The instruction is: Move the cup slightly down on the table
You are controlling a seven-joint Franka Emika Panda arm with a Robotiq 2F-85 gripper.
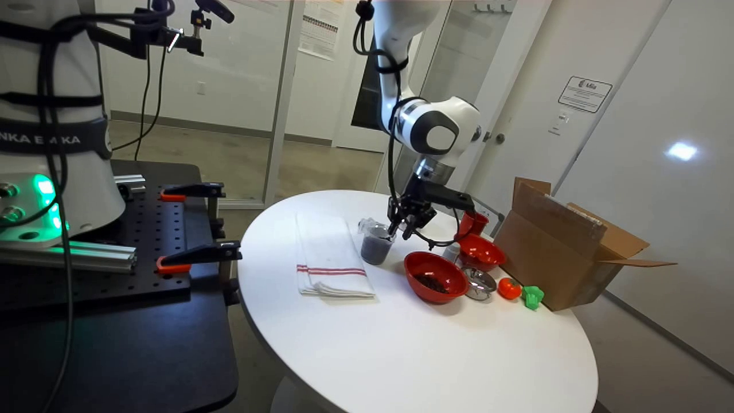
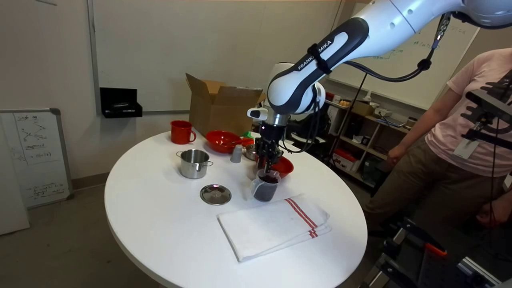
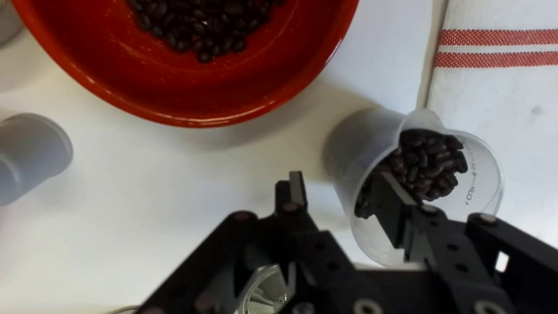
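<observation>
My tool [image 3: 340,185] gapes, one finger [image 3: 391,211] hiding some dark beans [image 3: 429,163] in the measuring cup [image 3: 364,135] on the bench [image 3: 174,196], at right in the wrist view, which alone shows the printed scale [image 3: 471,185] but cuts off the red bowl [image 3: 196,96] at top.

Both exterior cams sit back, angled down at the same round table [image 2: 160,224] from different sides, robot base [image 1: 83,183] at near left in an exterior view. Wrist cam's super close, looking down into the cup [image 3: 368,139].
</observation>
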